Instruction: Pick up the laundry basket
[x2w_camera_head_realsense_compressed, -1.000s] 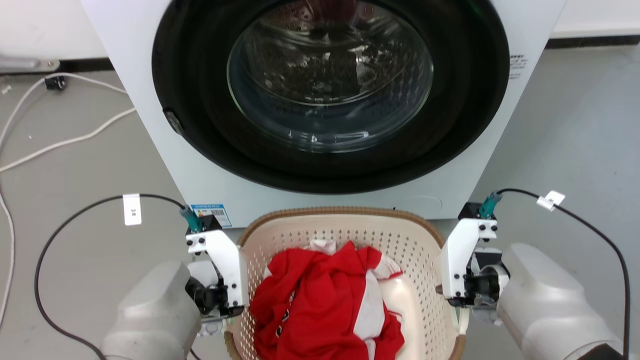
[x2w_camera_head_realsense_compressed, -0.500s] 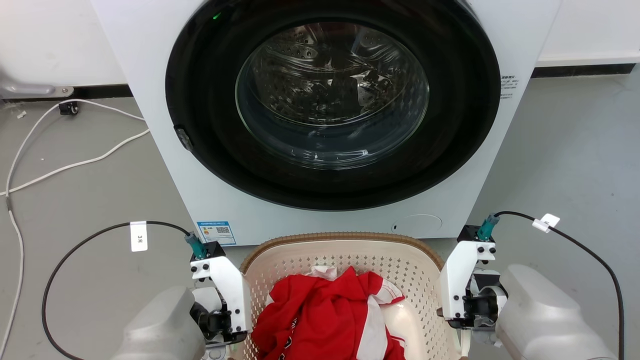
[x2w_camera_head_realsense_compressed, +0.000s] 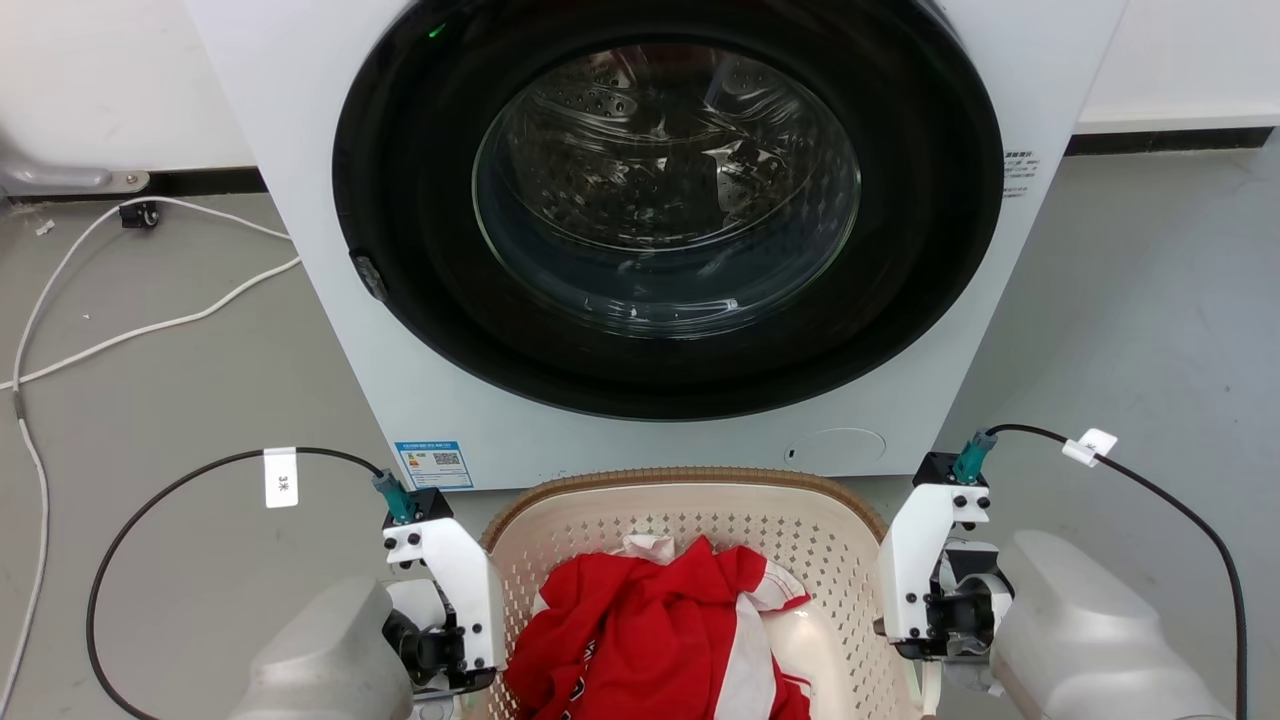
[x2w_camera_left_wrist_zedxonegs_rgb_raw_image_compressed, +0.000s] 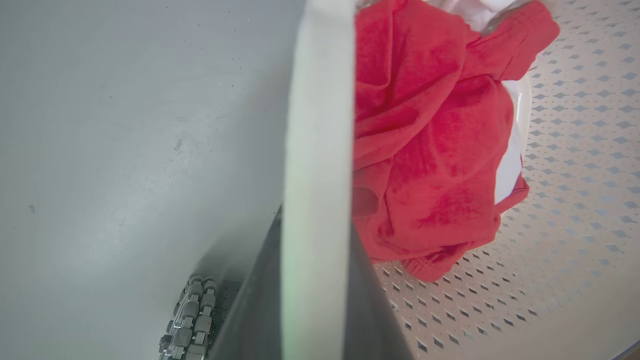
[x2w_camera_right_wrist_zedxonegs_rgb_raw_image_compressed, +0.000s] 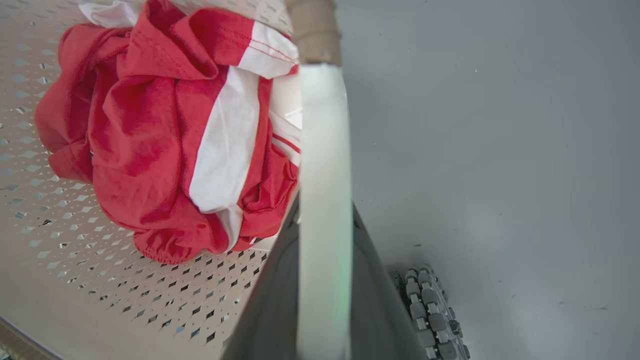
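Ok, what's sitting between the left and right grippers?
The cream perforated plastic laundry basket, holding a crumpled red and white garment; the head view shows it.

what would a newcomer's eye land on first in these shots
The washing machine, with its big black-ringed glass door, dominates the top of the head view. Just below it, a crumpled red and white garment lies in the cream laundry basket. The left tool clamps one white side handle, and the right tool clamps the other.
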